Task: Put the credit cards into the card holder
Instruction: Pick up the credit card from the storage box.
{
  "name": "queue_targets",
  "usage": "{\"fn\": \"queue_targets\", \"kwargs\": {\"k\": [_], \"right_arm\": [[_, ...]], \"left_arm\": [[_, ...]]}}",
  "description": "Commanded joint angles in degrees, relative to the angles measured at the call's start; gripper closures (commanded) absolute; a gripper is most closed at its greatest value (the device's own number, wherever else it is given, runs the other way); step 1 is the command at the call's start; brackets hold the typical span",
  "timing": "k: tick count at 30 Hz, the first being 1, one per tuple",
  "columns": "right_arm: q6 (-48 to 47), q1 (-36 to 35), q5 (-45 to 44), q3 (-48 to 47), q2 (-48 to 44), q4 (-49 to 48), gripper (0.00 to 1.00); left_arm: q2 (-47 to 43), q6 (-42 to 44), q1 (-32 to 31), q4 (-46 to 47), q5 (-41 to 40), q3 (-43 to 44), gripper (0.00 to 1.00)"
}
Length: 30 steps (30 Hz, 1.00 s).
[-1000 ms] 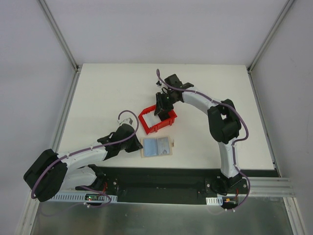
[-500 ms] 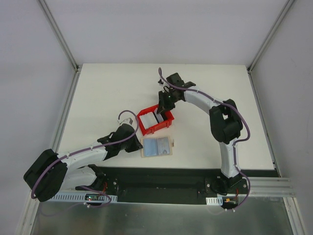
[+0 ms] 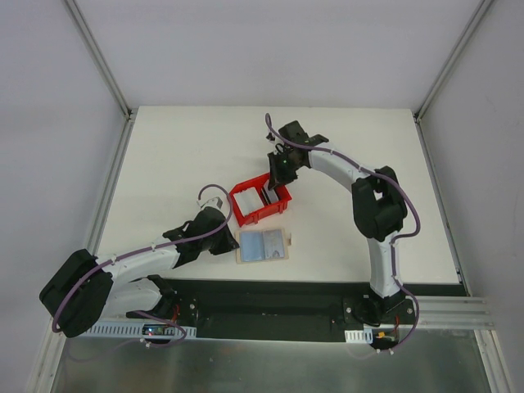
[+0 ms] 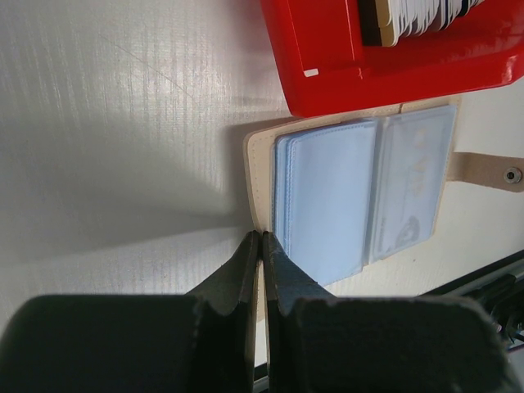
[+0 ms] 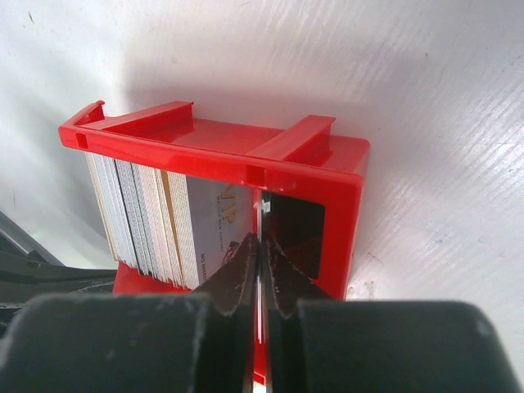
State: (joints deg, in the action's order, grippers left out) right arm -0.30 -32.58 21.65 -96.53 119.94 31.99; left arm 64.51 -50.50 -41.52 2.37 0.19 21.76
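The card holder point(image 3: 264, 245) lies open on the table near the front edge, tan with pale blue sleeves; it also shows in the left wrist view point(image 4: 360, 196). My left gripper point(image 4: 260, 237) is shut on the holder's tan left edge and shows in the top view point(image 3: 232, 244). Several credit cards point(image 5: 147, 221) stand on edge in the red bin point(image 5: 311, 155), just beyond the holder point(image 3: 262, 214). My right gripper point(image 5: 260, 239) is shut on one thin whitish card seen edge-on, above the bin's right compartment point(image 3: 279, 173).
The holder's strap with its round snap stud point(image 4: 512, 173) points to the right. The black base rail point(image 3: 270, 299) runs along the near side. White table surface point(image 3: 180, 155) lies to the left of and beyond the bin.
My right gripper has moved a little over the red bin, shut on a thin card. The bin shifted slightly. My left gripper has stayed on the holder's edge.
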Motion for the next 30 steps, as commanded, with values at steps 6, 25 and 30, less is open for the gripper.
{"fn": "queue_targets", "kwargs": {"k": [6,25,30], "right_arm": [[2.31,-1.70,3.39,-0.06,-4.45,-0.87,0.91],[4.25,-1.09,13.68,0.11,-2.17,-2.46,0.88],[4.25,-0.82,13.94,-0.06,-1.99,-2.54,0.89]], "left_arm": [[0.62,0.93,0.56,0.79,1.22,2.06,1.00],[1.06,1.02,0.56,0.79,1.66,2.32,1.00],[0.88,1.02,0.56,0.79,1.66,2.24,1.00]]}}
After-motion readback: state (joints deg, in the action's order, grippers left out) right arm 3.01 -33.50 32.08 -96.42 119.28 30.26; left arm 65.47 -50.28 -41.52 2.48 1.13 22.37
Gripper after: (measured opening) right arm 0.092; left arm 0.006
